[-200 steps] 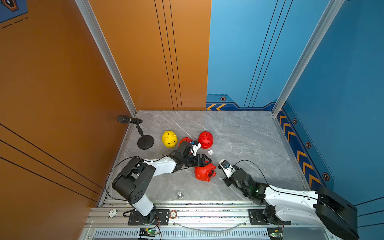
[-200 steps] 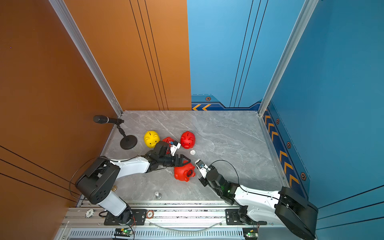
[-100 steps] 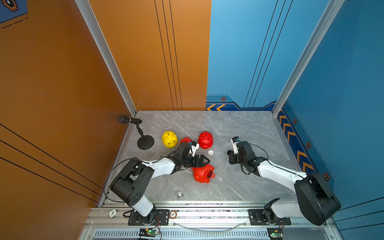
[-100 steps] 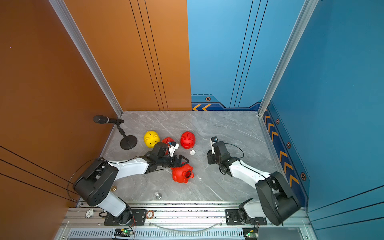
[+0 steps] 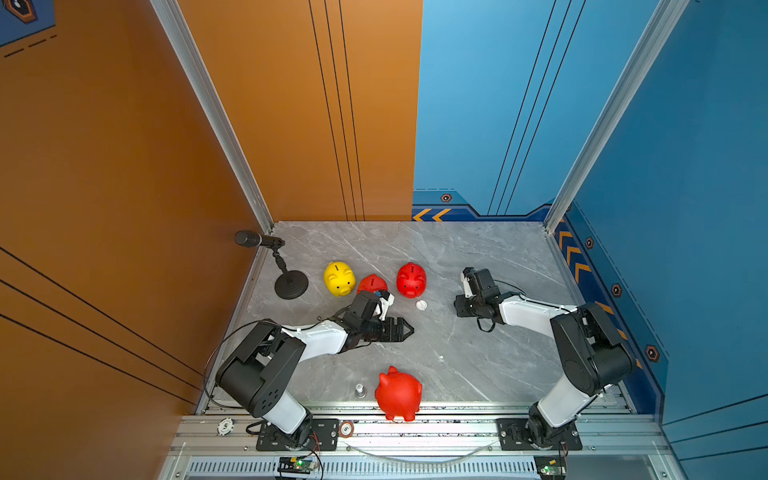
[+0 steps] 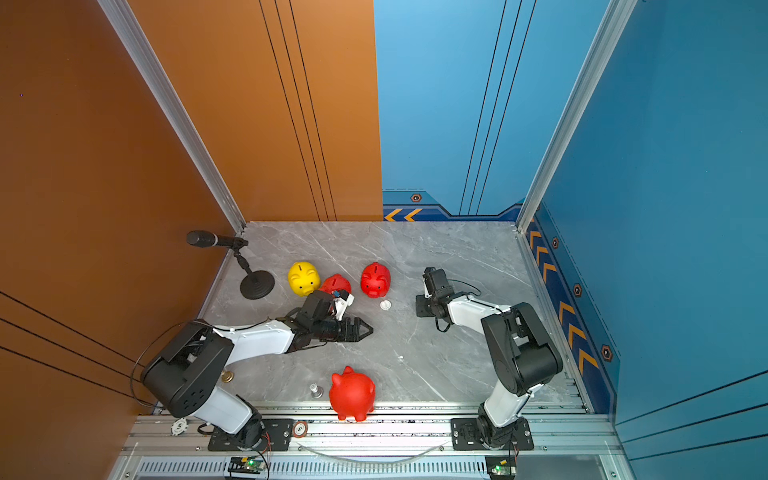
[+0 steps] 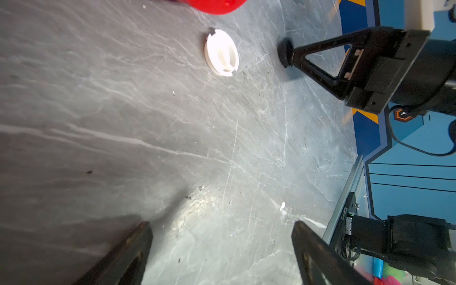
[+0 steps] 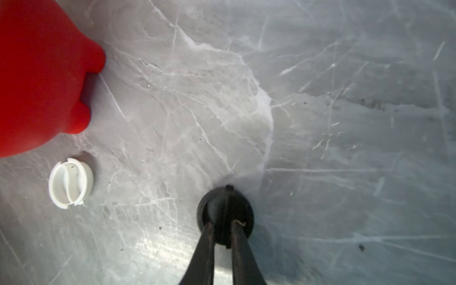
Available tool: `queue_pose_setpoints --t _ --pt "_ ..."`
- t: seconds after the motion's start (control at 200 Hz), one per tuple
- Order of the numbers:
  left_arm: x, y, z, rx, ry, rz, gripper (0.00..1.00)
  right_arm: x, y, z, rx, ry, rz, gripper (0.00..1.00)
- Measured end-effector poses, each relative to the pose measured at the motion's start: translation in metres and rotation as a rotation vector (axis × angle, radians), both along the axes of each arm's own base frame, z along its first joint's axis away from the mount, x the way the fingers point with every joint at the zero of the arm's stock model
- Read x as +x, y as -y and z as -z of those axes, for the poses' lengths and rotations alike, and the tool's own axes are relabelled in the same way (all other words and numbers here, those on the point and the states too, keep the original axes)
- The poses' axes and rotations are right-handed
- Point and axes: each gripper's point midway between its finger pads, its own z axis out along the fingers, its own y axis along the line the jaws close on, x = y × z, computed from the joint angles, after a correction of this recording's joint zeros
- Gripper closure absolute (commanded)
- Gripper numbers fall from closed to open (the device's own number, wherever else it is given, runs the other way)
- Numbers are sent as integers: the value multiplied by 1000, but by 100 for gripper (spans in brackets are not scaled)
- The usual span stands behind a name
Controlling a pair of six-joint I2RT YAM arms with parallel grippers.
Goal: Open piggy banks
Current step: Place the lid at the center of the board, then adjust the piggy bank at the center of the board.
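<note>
A red piggy bank (image 5: 398, 392) has moved to the surface's (image 5: 478, 257) near edge. The right pincer (image 8: 223, 222) touches a black plug (image 8: 244, 209), grip unclear. The left pincer (image 5: 406, 330), spread empty, sits nearest the far red piggy bank (image 5: 372, 284).

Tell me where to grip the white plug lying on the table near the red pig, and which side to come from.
Grip the white plug by the raised rib across its middle, coming straight down from above and straddling it. It lies flat on the table with the rib apparently facing up, and its low rim offers little to pinch from the side. It lies apart from the red piggy bank, so a descent looks unobstructed.
</note>
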Motion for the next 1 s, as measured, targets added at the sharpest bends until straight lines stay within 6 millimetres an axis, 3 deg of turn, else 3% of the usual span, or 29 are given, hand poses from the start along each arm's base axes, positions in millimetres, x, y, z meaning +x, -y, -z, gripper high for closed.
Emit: queue_pose_setpoints --t 0.08,0.22,0.436,0.531,0.641,0.681,0.736,0.856,1.001 --pt "0 0 0 1 0 0 8 1 -2 -2 4 1 -8 51" --pt "0 -1 -1 2 -1 -1 8 -3 -3 -9 12 2 -10 41" --pt "-1 -1 -1 2 -2 0 7 -31 -22 -62 100 94 -99 33" --pt "-2 -1 -1 4 -3 2 7 -59 -39 -81 160 109 -198 29" --pt "-4 -2 -2 5 -5 7 6 -106 -67 -95 208 103 -360 25" --pt "-4 -2 -2 6 -6 11 6 -125 -76 -100 220 105 -421 20" --pt "-5 -2 -2 4 -9 13 6 -156 -89 -106 241 112 -510 0" --pt "-7 -2 -2 -1 -15 23 6 -213 -100 -117 295 156 -654 0" --pt "-7 -4 -3 -13 -23 26 6 -249 -95 -114 330 199 -695 0"
